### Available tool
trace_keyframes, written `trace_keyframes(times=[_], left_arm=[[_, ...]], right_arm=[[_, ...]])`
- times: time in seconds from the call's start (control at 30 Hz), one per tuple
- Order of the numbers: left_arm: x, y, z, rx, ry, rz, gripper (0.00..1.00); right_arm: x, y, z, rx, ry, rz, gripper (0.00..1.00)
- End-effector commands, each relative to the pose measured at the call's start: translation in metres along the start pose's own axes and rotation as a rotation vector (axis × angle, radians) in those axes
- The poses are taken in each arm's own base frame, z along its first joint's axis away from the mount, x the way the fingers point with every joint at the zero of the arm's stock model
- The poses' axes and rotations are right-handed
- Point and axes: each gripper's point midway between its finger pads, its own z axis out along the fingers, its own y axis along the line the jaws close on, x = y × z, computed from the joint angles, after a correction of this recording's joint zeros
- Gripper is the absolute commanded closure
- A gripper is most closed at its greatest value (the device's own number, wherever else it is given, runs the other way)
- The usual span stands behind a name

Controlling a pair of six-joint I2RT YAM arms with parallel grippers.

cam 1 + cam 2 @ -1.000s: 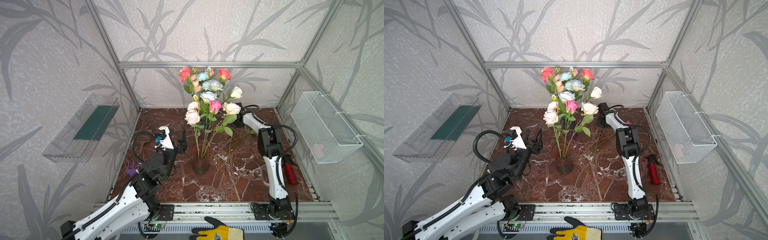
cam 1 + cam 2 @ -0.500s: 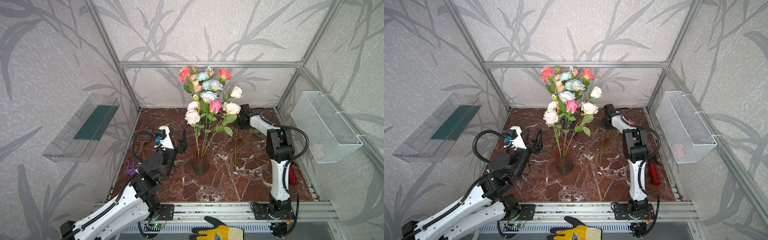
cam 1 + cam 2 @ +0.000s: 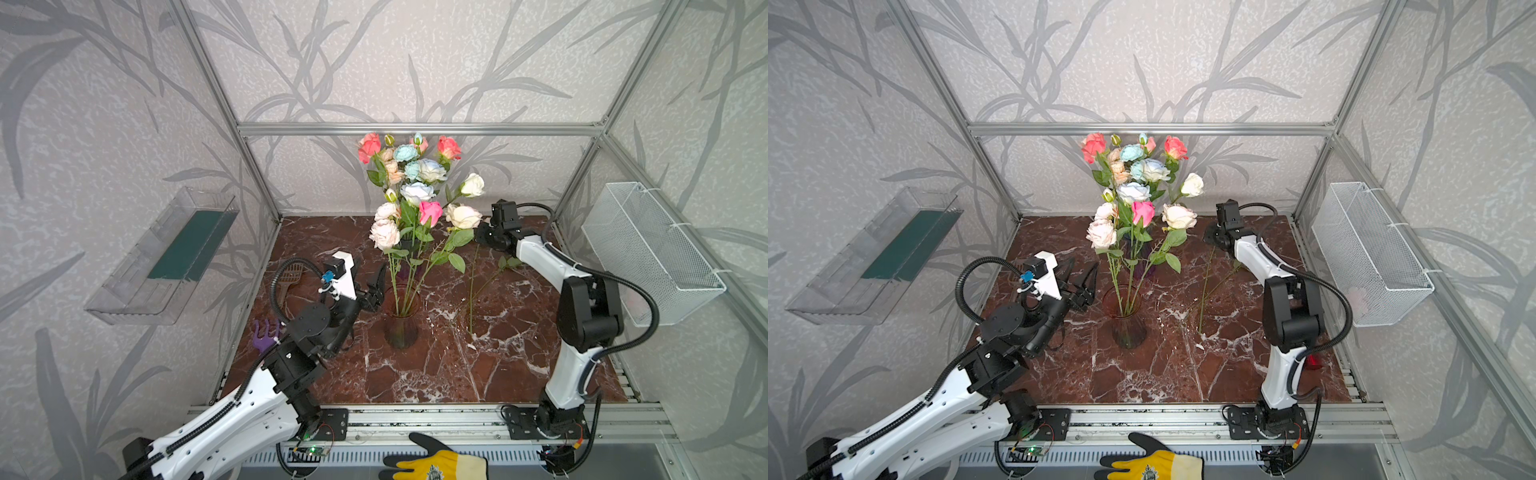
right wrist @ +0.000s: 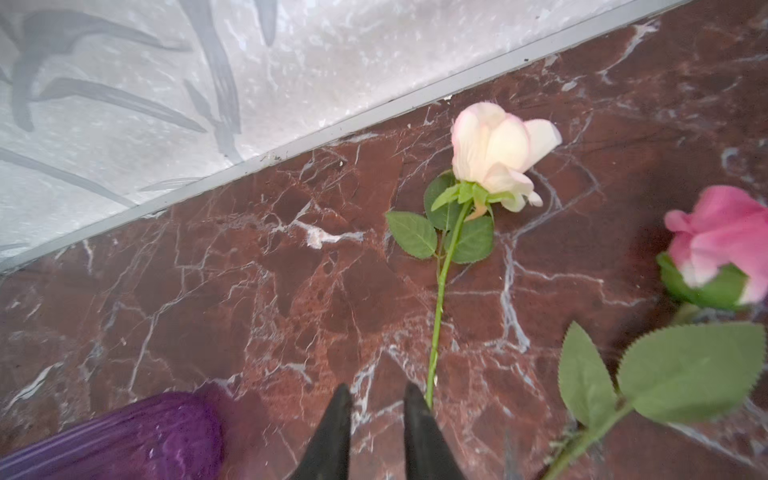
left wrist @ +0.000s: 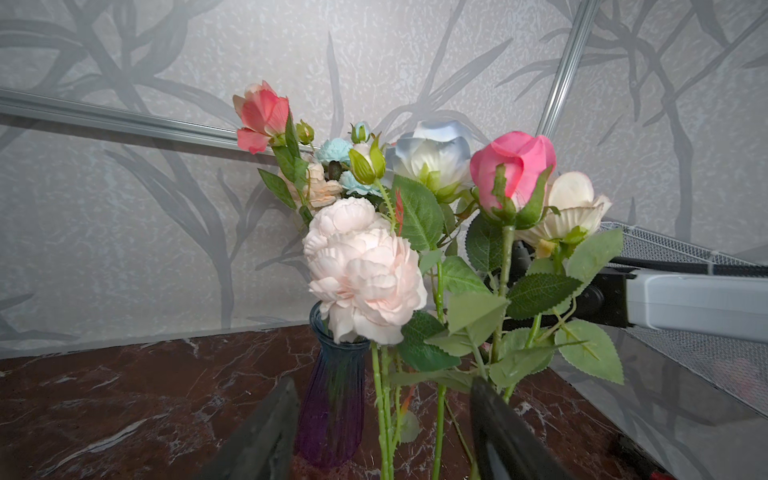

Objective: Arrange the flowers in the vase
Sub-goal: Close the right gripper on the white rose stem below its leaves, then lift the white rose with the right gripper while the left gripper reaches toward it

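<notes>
My left gripper (image 5: 382, 388) gapes wide at 9 o'clock of the vase (image 3: 400, 328), where most flowers (image 3: 415, 195) stand, in the middle of the desk (image 3: 436, 374). My right gripper (image 4: 377, 388), at its 1 o'clock, is narrowly parted and holds nothing; the cream rose (image 4: 498, 153) has its stem just beside one finger's outer side.

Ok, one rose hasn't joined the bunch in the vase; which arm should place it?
Right: the right claw is beside that rose's stem, right of the vase; the left claw hovers open on the vase's other side.
</notes>
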Motion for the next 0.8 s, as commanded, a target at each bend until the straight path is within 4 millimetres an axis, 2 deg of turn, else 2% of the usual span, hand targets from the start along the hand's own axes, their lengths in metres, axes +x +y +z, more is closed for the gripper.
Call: trace_keyframes(times=[0.0, 0.1, 0.2, 0.33, 0.43, 0.53, 0.67, 0.77], left_arm=[[-0.017, -0.007, -0.001, 0.03, -0.031, -0.02, 0.33], [-0.016, -0.007, -0.001, 0.033, -0.025, -0.022, 0.34], [-0.016, -0.009, -0.001, 0.046, -0.025, -0.033, 0.34], [-0.015, -0.009, -0.001, 0.046, -0.023, -0.039, 0.33], [-0.016, -0.01, -0.001, 0.052, -0.026, -0.049, 0.34], [-0.018, -0.011, -0.002, 0.055, -0.029, -0.049, 0.33], [-0.018, -0.01, -0.002, 0.054, -0.028, -0.044, 0.33], [-0.019, -0.01, -0.003, 0.053, -0.031, -0.044, 0.33]], right_arm=[[0.032, -0.03, 0.034, 0.124, 0.137, -0.052, 0.7], [0.038, -0.035, 0.055, 0.145, 0.189, -0.065, 0.68], [0.054, -0.036, 0.076, 0.152, 0.275, -0.067, 0.68], [0.066, -0.042, 0.096, 0.173, 0.329, -0.072, 0.72], [0.069, -0.048, 0.103, 0.194, 0.339, -0.065, 0.79], [0.069, -0.05, 0.107, 0.2, 0.34, -0.056, 0.92], [0.068, -0.051, 0.11, 0.209, 0.365, -0.056, 0.99], [0.064, -0.049, 0.109, 0.205, 0.373, -0.051, 1.0]])
